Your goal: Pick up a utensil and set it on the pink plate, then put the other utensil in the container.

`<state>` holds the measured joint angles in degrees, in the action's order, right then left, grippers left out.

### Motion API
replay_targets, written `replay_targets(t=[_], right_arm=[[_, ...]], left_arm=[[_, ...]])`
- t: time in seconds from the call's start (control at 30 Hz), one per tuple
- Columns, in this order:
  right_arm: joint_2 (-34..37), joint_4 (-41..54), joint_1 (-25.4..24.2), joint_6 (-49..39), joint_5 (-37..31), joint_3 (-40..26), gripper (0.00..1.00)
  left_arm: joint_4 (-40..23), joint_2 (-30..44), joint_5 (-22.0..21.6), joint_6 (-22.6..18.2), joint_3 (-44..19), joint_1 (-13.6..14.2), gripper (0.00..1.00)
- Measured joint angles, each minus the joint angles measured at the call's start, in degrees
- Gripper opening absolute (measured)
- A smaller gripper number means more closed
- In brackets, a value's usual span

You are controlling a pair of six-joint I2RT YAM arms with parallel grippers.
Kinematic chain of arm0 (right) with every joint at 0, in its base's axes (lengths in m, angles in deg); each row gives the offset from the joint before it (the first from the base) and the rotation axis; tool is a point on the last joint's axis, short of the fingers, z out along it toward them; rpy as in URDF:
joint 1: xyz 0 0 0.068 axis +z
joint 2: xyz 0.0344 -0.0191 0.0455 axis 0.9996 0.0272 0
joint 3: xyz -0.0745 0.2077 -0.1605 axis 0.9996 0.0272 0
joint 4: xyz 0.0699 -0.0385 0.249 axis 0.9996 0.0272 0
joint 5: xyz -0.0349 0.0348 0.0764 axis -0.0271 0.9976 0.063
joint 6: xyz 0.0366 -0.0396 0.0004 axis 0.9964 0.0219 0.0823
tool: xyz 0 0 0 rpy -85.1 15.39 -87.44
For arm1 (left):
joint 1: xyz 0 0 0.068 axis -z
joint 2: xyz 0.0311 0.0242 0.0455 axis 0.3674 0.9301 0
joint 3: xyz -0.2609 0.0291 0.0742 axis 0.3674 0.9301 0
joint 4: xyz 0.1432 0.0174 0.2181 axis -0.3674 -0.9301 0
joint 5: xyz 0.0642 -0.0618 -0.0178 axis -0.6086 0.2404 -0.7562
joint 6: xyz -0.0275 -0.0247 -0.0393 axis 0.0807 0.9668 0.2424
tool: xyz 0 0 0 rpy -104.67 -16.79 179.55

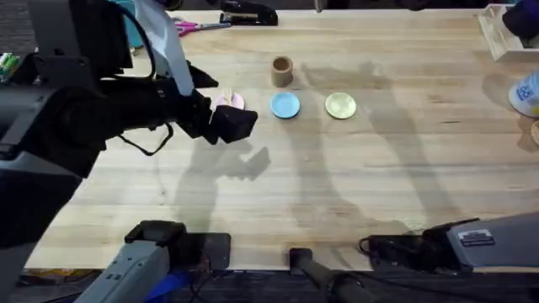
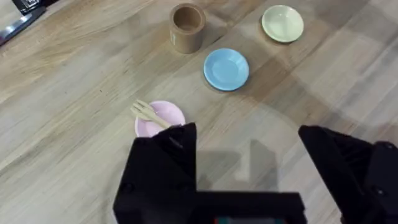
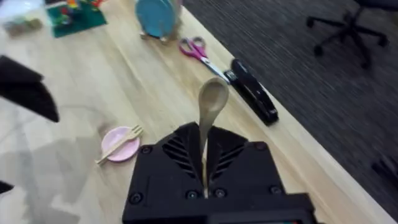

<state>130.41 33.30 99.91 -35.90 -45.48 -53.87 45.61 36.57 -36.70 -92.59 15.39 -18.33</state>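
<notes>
wooden table [image 1: 337, 185] — fork [image 2: 148, 113] lies across pink plate [image 2: 163, 117], upper left. my left gripper [image 2: 249, 155] spread empty; right gripper [image 3: 205, 163] clamps spoon [image 3: 210, 109].

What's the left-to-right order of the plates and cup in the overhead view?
pink plate with the fork on it → brown cup → blue plate → yellow-green plate. The cup sits farther back than the plates, nearly in line with the blue one.
</notes>
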Motion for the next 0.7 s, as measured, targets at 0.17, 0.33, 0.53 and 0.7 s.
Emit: replay_targets(t=[0.17, 0.33, 0.53, 0.7], right_arm=[[0.0, 0.0, 0.0, -4.1, 3.4, 0.0, 0.032], [0.0, -0.2, -0.4, -10.0, 7.9, 0.0, 0.032], [0.0, -2.7, -1.6, -13.3, 14.5, 0.0, 0.032], [0.0, -17.7, -1.9, -14.2, 20.8, 3.4, 0.033]], left_arm=[[0.0, 0.0, 0.0, 0.0, 0.0, 0.0, 0.996], [0.0, 0.0, 0.0, 0.0, 0.0, 0.0, 0.996], [0.0, 0.0, 0.0, 0.0, 0.0, 0.0, 0.996], [0.0, 0.0, 0.0, 0.0, 0.0, 0.0, 0.995]])
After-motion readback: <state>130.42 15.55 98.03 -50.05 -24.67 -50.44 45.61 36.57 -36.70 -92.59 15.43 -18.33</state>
